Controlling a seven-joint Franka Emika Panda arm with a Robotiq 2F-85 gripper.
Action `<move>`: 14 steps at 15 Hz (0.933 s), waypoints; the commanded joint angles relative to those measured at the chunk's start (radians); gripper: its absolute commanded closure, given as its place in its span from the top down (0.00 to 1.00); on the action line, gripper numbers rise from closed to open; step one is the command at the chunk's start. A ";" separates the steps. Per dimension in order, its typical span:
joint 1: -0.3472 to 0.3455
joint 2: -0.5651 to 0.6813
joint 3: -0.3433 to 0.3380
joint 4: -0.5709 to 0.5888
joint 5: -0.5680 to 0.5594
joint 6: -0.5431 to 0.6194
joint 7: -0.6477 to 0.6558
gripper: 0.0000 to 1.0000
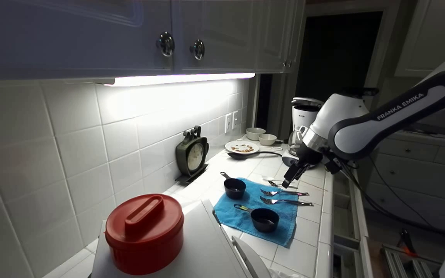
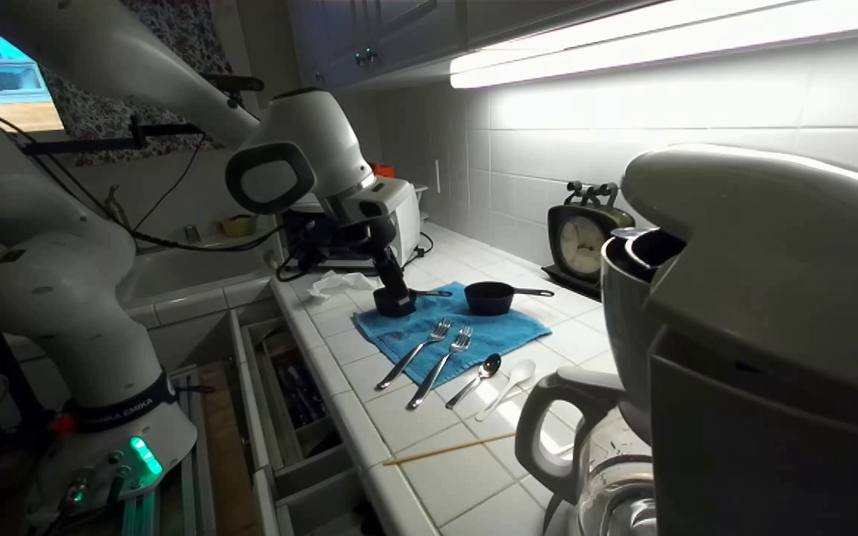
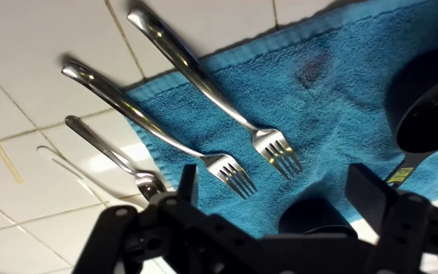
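Note:
My gripper (image 3: 274, 182) is open, with nothing between its fingers. In an exterior view the gripper (image 1: 289, 180) hangs above the blue towel (image 1: 228, 214), near the forks. In the wrist view two metal forks (image 3: 194, 73) (image 3: 139, 115) lie side by side, tines on the towel (image 3: 352, 118), handles over the tiles. A metal spoon (image 3: 148, 184) lies beside them, with a white spoon (image 3: 101, 190) partly hidden by the left finger. One black cup (image 3: 314, 217) shows between the fingers, partly hidden by the gripper. Another black cup (image 3: 413, 99), its handle yellow-labelled, lies right.
A wooden stick (image 2: 447, 449) lies on the counter near the coffee maker (image 2: 757, 335). A clock (image 1: 192, 154) stands against the wall. A plate (image 1: 242, 147), bowls and a black ladle (image 1: 242, 155) lie farther back. A red container (image 1: 145, 231) sits on a white appliance. Drawers (image 2: 287, 402) stand open below.

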 commanded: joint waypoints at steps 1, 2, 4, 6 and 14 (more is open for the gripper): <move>0.052 0.032 -0.042 0.007 0.003 0.041 -0.103 1.00; 0.066 0.051 -0.058 0.012 0.003 0.054 -0.145 1.00; 0.090 0.080 -0.090 0.020 0.011 0.066 -0.215 1.00; 0.102 0.112 -0.121 0.031 0.013 0.056 -0.275 1.00; 0.076 0.240 -0.188 0.087 -0.005 0.113 -0.457 1.00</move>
